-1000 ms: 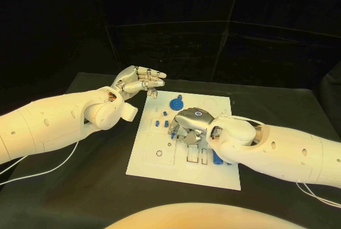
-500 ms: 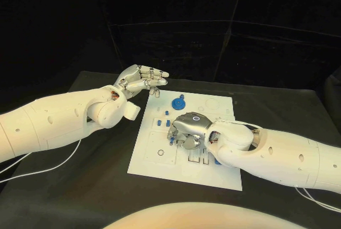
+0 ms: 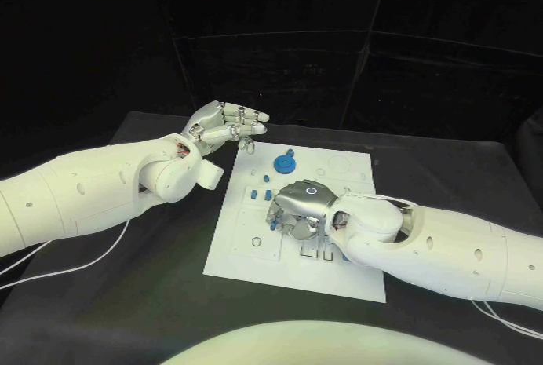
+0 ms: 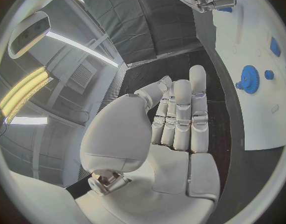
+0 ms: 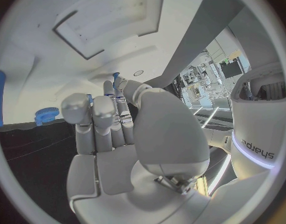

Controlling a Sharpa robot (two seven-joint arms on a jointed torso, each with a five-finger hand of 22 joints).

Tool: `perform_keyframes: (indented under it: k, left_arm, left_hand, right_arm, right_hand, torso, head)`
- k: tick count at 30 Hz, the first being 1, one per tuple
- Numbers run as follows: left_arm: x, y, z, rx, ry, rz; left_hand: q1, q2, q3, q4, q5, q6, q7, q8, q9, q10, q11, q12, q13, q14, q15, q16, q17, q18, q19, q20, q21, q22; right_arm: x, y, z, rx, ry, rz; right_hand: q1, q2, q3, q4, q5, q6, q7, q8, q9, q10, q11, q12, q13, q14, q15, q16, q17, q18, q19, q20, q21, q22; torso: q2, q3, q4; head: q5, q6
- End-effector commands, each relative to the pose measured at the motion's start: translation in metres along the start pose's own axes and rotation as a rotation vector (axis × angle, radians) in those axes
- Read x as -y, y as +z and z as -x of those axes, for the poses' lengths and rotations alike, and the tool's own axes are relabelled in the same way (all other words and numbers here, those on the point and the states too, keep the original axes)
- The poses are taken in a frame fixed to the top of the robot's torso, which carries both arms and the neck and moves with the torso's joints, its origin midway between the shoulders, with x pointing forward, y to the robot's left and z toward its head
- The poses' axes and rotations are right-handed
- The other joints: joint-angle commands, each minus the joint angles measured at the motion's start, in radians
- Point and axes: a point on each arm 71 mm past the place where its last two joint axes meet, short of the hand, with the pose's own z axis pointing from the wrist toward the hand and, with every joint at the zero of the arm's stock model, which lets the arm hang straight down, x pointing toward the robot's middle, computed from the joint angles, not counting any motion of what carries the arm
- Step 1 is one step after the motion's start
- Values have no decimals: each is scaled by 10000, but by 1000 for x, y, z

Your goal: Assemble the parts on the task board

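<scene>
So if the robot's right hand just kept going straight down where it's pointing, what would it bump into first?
Probably the white task board. The right hand hovers palm-down over its middle, among small blue parts, so it might touch one of those first; depth is hard to judge.

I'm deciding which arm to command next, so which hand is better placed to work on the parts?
Probably the right. The right hand is down over the task board among the blue parts. The left hand is raised beyond the board's far-left corner.
</scene>
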Motion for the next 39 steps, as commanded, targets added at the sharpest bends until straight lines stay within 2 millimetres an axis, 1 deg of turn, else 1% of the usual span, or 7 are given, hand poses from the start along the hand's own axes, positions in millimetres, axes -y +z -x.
perform_keyframes:
  k: [1,15,26,30,32,35,39]
  left_arm:
    - [1,1,-1,-72,-95,-16]
    - [0,1,-1,-103,-107,35]
    - [-1,3,0,-65,-76,69]
    - [-1,4,1,-35,-58,80]
    - [-2,4,1,-22,-50,87]
    - [-2,5,2,-8,-42,96]
    - [-2,5,3,1,-38,103]
  left_hand:
    - [-98,-14,-50,18,48,56,-23,31,15,-67,14,54,16,-61,18,-34,-9,119,-59,13,-63,-17]
    - [-98,-13,-51,17,48,56,-23,32,15,-71,14,57,16,-62,16,-33,-10,120,-59,12,-65,-19]
    - [-104,-16,-55,16,48,51,-20,29,13,-83,16,60,16,-69,15,-41,-27,121,-61,11,-70,-22]
    - [-104,-16,-55,16,48,51,-20,29,13,-83,16,60,16,-69,15,-41,-27,121,-61,11,-70,-22]
    - [-104,-16,-55,16,48,51,-20,29,13,-83,16,60,16,-69,15,-41,-27,121,-61,11,-70,-22]
    - [-109,-7,-55,20,48,43,-17,25,11,-96,18,64,16,-74,15,-46,-39,121,-61,11,-75,-27]
    - [-109,-7,-55,20,48,43,-17,25,11,-96,18,64,16,-74,15,-46,-39,121,-61,11,-75,-27]
  right_arm:
    - [0,1,-2,-98,-332,-43]
    - [-2,4,-7,-370,-483,-28]
    - [-1,4,-6,-46,-473,-182]
    - [0,3,-4,193,-476,-233]
    - [1,2,-3,371,-434,-248]
    - [1,1,-1,696,-351,-209]
    - [2,-5,4,1215,-56,-64]
  right_hand:
    - [-74,22,5,-59,40,70,10,26,18,35,22,-60,2,200,-71,41,-9,-154,66,17,50,8]
    - [-240,-54,-110,-88,74,32,12,12,13,13,32,-82,0,168,-61,-4,-93,-138,8,28,23,-73]
    - [-497,-164,-305,-83,164,-159,48,-34,-22,-131,73,-171,-16,108,-26,-111,-258,-111,-102,54,-51,-233]
    - [-669,-315,-413,-62,172,-580,179,-58,-74,-556,205,-386,-44,18,80,-328,-522,-41,-341,121,-286,-682]
    - [-802,-450,-558,-38,165,-1145,335,-62,-94,-900,346,-485,-36,-143,194,-691,-931,31,-565,217,-542,-1147]
    - [-950,-615,-956,-3,137,-1965,299,-59,-92,-1450,391,-522,-32,-544,242,-1661,-2016,192,-944,297,-1024,-2004]
    - [-819,-470,-2113,69,220,-2292,297,-10,-37,-2023,399,-195,28,-666,239,-2066,-2592,267,-1058,306,-1440,-2544]
  torso:
    - [-4,-2,2]
    - [-10,-5,-6]
    - [-9,-3,2]
    - [-20,1,0]
    - [-12,3,-1]
    - [-15,5,-6]
    - [-20,14,1]
  head:
    - [-5,-10]
    - [-10,-16]
    - [-30,82]
    - [-42,81]
    - [-44,89]
    - [-57,114]
    - [-74,146]
